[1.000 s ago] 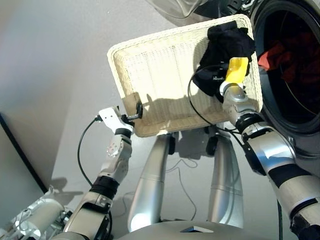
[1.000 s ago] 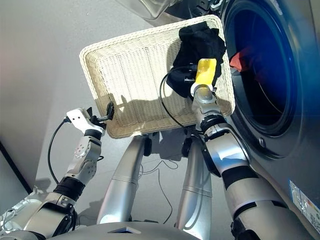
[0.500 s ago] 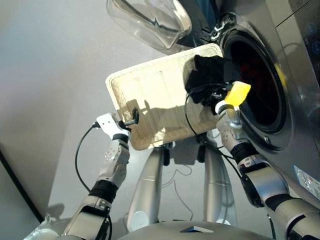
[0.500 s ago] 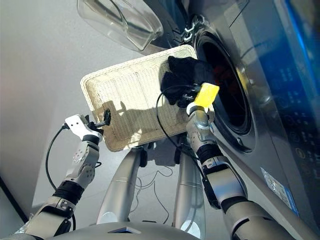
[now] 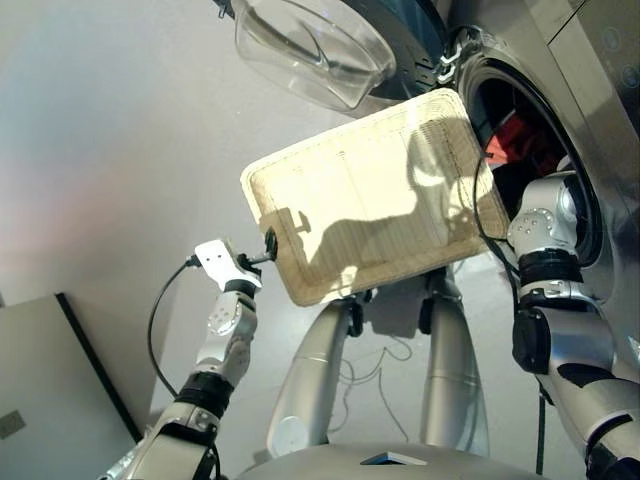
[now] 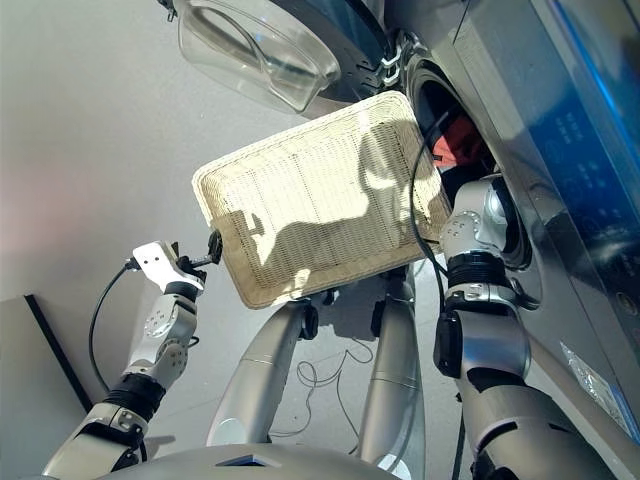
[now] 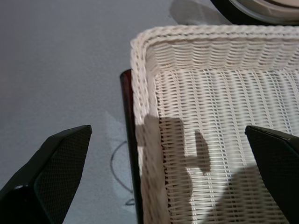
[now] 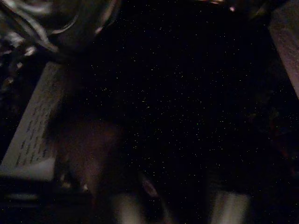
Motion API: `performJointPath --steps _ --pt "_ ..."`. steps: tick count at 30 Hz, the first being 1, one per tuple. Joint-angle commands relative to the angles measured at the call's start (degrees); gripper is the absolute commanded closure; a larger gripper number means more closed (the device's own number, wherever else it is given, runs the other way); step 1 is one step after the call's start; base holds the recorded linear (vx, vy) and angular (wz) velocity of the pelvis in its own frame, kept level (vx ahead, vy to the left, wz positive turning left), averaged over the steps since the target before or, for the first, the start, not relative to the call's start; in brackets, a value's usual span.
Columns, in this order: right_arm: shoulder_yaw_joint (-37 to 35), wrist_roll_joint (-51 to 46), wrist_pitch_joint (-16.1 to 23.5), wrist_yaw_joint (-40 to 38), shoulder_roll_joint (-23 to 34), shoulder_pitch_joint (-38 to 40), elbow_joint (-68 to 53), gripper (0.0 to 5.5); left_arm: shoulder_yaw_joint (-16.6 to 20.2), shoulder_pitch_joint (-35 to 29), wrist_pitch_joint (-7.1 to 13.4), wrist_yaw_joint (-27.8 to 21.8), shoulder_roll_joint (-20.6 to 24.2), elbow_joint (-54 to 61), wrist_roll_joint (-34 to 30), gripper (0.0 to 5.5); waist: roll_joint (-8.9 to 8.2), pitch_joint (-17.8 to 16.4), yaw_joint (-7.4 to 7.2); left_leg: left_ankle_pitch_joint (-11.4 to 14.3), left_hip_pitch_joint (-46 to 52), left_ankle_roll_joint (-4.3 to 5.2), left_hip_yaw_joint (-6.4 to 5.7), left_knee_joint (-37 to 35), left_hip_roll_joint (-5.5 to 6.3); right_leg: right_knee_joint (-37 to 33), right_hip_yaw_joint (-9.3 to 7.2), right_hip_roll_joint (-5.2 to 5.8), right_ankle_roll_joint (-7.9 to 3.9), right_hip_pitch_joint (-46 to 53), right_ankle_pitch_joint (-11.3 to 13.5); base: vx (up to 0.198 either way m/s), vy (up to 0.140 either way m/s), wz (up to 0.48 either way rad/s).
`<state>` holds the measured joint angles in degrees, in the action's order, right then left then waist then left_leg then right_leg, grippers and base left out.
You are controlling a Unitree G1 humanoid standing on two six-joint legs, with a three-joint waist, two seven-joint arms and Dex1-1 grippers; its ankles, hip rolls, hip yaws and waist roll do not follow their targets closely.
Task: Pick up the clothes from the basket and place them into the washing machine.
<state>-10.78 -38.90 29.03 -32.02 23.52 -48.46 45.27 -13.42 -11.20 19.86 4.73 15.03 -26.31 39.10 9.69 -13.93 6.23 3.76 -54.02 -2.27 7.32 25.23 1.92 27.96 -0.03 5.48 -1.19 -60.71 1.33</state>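
The left claw [image 7: 168, 172] stands open at the near corner of the shallow cream woven wicker basket [image 5: 340, 170], one black finger outside the rim and one over the weave, gripping nothing. The basket looks bare; no garment shows in it. Beyond it, the right arm reaches into the porthole of the dark grey glossy washing machine [image 6: 560, 130], its claw hidden in the dark drum, so its state cannot be told. Coral red cloth [image 5: 515, 135] lies inside the drum. The loading appears nearly finished, apparently with only the last release left.
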Motion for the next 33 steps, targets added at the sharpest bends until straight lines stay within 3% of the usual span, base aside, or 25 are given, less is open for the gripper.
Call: performJointPath --steps 1,7,13,21,33 --pt "4.1 2.7 0.9 2.7 3.0 1.5 -2.1 0.0 1.5 2.7 2.9 0.3 1.5 0.9 -2.0 0.0 0.49 3.9 -1.55 1.6 -2.5 -0.23 -0.25 -0.8 0.77 -3.5 -1.7 -1.17 -1.53 0.6 0.3 0.0 0.0 0.0" --pt "11.9 4.2 -5.6 10.7 2.3 4.3 2.7 0.0 3.8 3.9 2.0 0.0 2.0 0.3 -2.0 0.0 -1.39 4.4 -2.05 1.1 -2.7 0.06 -0.57 -0.8 0.31 -4.3 -2.76 -1.28 -1.18 1.3 0.8 -0.003 -0.01 0.008" --pt "21.4 7.0 -10.8 20.3 2.4 7.2 5.2 0.0 5.2 5.7 0.6 -3.5 2.0 -1.8 0.0 0.0 -3.98 4.8 -2.54 0.1 -1.1 0.62 -1.3 -2.1 -0.01 -6.5 -3.91 -1.28 -1.08 3.7 1.8 -0.011 -0.048 0.01" --pt "29.9 14.4 -14.0 25.8 -3.0 13.0 7.0 0.0 4.7 5.3 -0.8 -5.2 -0.1 -9.1 -2.1 0.0 -6.38 5.1 -2.54 -1.5 4.8 1.03 -2.49 -5.8 0.61 -10.9 -5.41 -0.93 -1.54 10.7 2.8 0.0 0.0 0.0" --pt "29.2 17.3 -14.6 26.5 -10.1 26.7 11.8 0.0 4.1 5.0 -1.4 -2.4 -1.5 -23.1 -14.0 0.0 -9.15 5.9 -2.86 -3.8 19.6 2.26 -3.71 -13.6 1.34 -17.6 -7.63 -0.83 -2.67 26.2 3.1 0.03 -0.001 0.014"
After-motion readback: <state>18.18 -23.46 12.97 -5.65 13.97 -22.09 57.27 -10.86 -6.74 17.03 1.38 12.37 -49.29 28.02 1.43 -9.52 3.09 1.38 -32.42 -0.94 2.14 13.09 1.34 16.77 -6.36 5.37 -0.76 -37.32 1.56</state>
